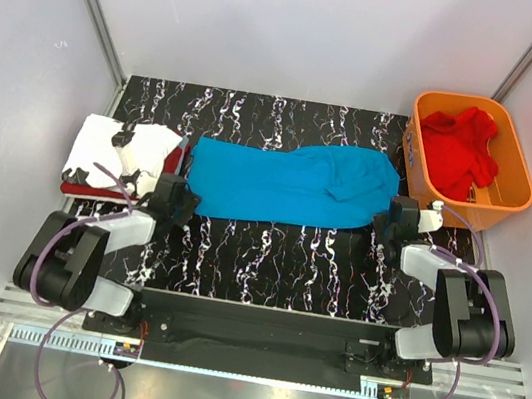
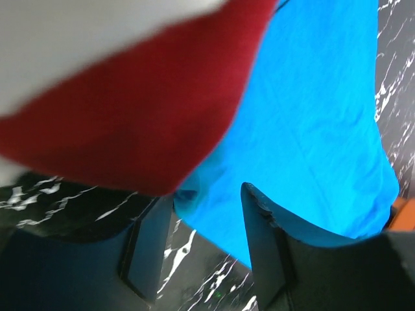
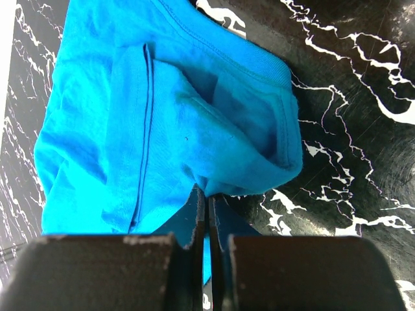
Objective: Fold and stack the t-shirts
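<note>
The bright blue t-shirt (image 1: 278,186) lies spread across the middle of the black marbled table (image 1: 288,254). My right gripper (image 3: 207,194) is shut on its right edge, with a bunched fold of blue cloth (image 3: 162,116) just ahead of the fingertips. My left gripper (image 2: 204,220) stands open at the shirt's near left corner (image 2: 311,116), cloth between the jaws but not pinched. At the left, a folded white t-shirt with black marks (image 1: 117,148) rests on a dark red one (image 1: 85,191). A brighter red t-shirt (image 1: 461,149) lies in the basket.
The orange plastic basket (image 1: 521,164) stands on the table's back right corner. Grey walls close in on both sides and behind. The folded stack's dark red edge (image 2: 142,123) hangs close above my left gripper's fingers (image 2: 149,240).
</note>
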